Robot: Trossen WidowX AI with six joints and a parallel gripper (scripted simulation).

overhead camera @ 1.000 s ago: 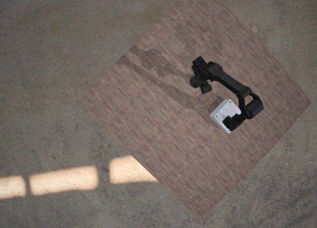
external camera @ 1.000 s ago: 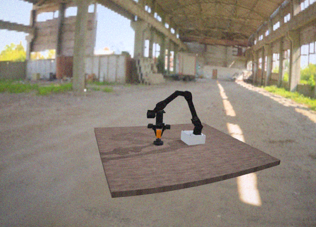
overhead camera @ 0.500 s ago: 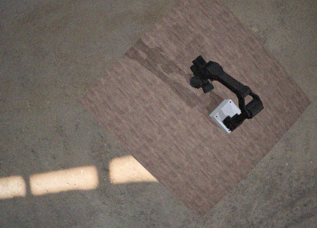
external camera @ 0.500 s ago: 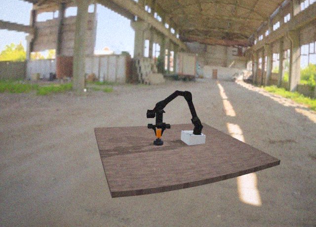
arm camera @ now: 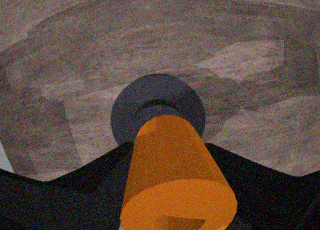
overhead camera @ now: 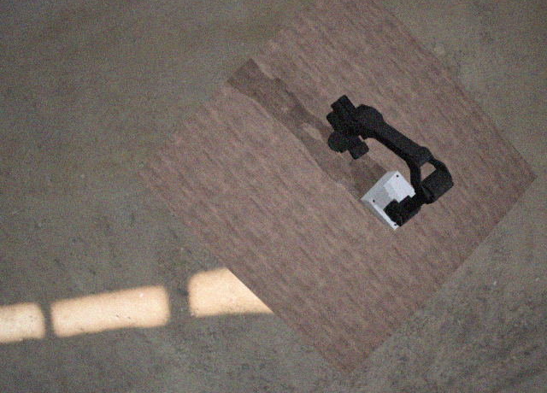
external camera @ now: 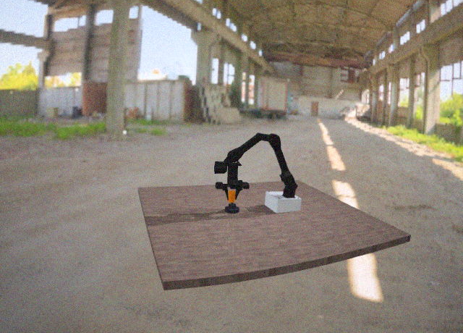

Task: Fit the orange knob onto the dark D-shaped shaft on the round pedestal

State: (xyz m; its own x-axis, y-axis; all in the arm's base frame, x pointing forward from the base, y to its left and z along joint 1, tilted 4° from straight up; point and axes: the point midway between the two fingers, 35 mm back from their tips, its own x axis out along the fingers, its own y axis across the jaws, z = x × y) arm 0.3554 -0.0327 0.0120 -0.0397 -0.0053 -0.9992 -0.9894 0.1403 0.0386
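The orange knob (external camera: 231,195) (arm camera: 172,162) stands upright between the fingers of my gripper (external camera: 232,200) (arm camera: 168,150), which is shut on it. The round dark pedestal (external camera: 231,210) (arm camera: 122,112) is on the table, directly below the knob in the exterior view. In the wrist view the knob's lower end overlaps the pedestal's middle, where a raised dark rim shows just beyond it. The D-shaped shaft cannot be made out, and I cannot tell whether the knob touches its top. In the top view the arm hides the knob and pedestal.
The white box (overhead camera: 388,190) (external camera: 283,203) at the arm's base stands on the wooden table (overhead camera: 273,212) (external camera: 243,243), to the right of the pedestal in the exterior view. Shadows of the arm lie across the table.
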